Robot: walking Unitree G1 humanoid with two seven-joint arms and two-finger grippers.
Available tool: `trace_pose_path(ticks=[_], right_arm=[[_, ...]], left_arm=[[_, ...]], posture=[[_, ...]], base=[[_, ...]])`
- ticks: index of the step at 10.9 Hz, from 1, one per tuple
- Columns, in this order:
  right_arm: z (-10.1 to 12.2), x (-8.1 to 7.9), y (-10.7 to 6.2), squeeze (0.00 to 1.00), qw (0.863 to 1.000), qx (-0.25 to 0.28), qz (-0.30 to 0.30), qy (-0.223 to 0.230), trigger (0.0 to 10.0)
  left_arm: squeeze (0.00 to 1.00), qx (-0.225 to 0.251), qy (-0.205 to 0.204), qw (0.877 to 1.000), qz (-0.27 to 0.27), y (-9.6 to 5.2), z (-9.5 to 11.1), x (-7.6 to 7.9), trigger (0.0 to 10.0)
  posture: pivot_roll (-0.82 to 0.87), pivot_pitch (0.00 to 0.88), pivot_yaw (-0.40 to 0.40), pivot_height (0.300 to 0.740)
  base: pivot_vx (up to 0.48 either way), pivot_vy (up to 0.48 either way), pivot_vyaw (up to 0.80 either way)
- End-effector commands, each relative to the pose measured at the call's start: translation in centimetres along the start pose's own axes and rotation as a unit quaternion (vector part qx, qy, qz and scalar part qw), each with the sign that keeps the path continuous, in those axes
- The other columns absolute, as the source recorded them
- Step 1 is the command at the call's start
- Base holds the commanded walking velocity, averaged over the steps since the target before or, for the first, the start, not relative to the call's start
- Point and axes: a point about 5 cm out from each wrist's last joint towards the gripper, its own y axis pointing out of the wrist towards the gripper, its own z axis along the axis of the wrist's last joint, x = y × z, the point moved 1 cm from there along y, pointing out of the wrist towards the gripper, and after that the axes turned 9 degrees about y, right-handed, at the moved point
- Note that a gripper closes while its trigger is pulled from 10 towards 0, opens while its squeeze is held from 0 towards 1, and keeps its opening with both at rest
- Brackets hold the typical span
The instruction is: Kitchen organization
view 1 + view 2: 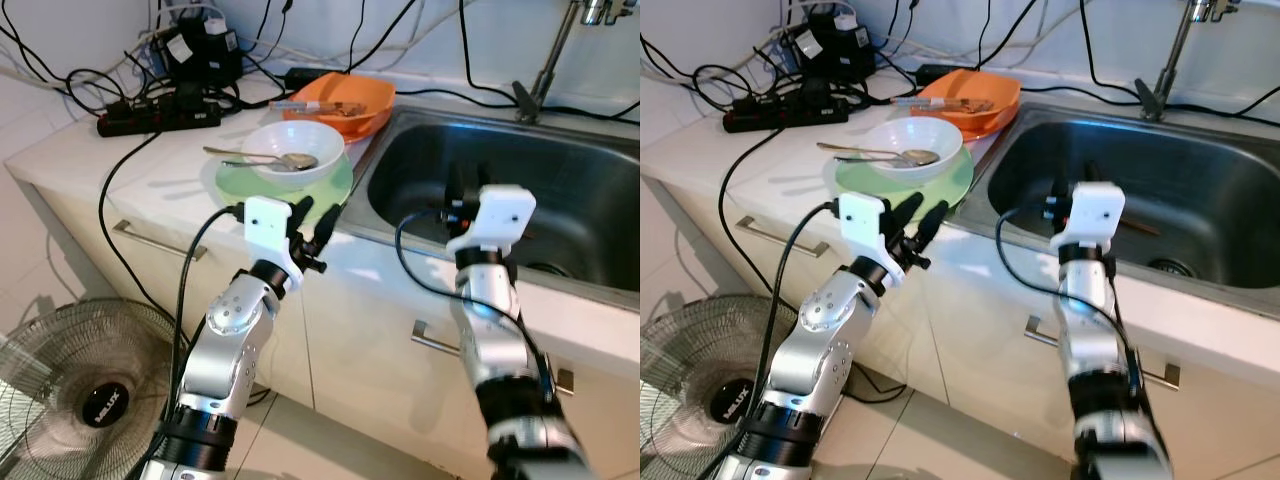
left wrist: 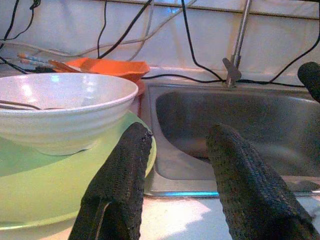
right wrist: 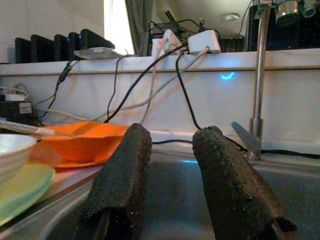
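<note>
1. The room is bright, and the head views look sharp.
2. The white counter [image 1: 180,170] shines with soft glare.
3. Inside, the sink [image 1: 560,190] is dark and shady.
4. Close up, the black fingers [image 2: 117,195] look blurry.

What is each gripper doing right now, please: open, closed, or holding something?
Left gripper: open, empty, at the counter edge just short of the green plate.
Right gripper: open, empty, over the sink.
</note>
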Motion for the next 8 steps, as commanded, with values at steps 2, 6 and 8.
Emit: trace_pose_path(ticks=[2, 6, 8], right_arm=[[0.1, -0.8, -0.8, 0.0, 1.0, -0.006, 0.007, 0.001, 10.0], [-0.7, -1.9, -2.1, 0.0, 0.999, -0.038, 0.014, 0.011, 10.0], [-1.2, -2.1, -2.1, 0.0, 0.998, -0.058, 0.009, 0.013, 10.0]], left_arm=[[0.0, 0.006, 0.008, 1.0, 0.012, 0.3, 0.3, -0.4, 10.0], [0.0, 0.02, 0.02, 0.997, 0.069, 0.2, 0.7, -1.8, 10.0], [0.0, 0.038, 0.072, 0.987, 0.14, -0.3, 1.3, -3.3, 10.0]], posture=[[0.08, 0.0, 0.068, 0.74], [0.08, 0.0, 0.072, 0.74], [0.09, 0.0, 0.069, 0.74]], base=[[0.0, 0.0, 0.0], [0.0, 0.0, 0.0], [0.0, 0.0, 0.0]])
